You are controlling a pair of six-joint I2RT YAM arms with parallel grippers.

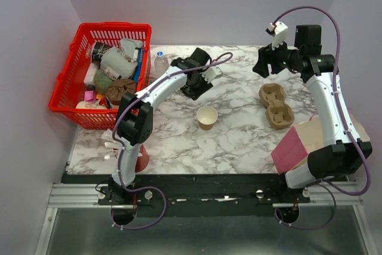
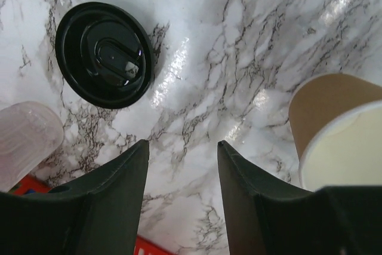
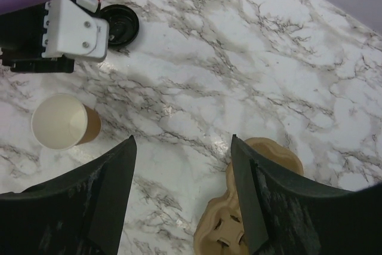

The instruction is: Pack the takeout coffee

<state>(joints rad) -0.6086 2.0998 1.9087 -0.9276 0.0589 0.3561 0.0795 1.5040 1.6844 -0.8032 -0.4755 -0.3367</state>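
The takeout coffee is in two parts. The tan paper cup (image 1: pixel 207 117) stands open and upright mid-table, also in the left wrist view (image 2: pixel 334 129) and the right wrist view (image 3: pixel 62 122). Its round black lid (image 2: pixel 104 55) lies flat on the marble apart from it, also in the right wrist view (image 3: pixel 121 24); the top view hides it under my left arm. My left gripper (image 1: pixel 200 85) (image 2: pixel 182 144) hovers open and empty between lid and cup. My right gripper (image 1: pixel 262 65) (image 3: pixel 182 138) is open and empty, above the table left of the pulp carrier (image 1: pixel 276 106) (image 3: pixel 256 207).
A red basket (image 1: pixel 65 91) full of items stands at the back left, with a clear bottle (image 1: pixel 160 63) (image 2: pixel 24 141) beside it. A red cup (image 1: pixel 142 158) and white sticks (image 1: pixel 110 143) lie at the front left. A brown and pink bag (image 1: pixel 301 144) sits at the front right.
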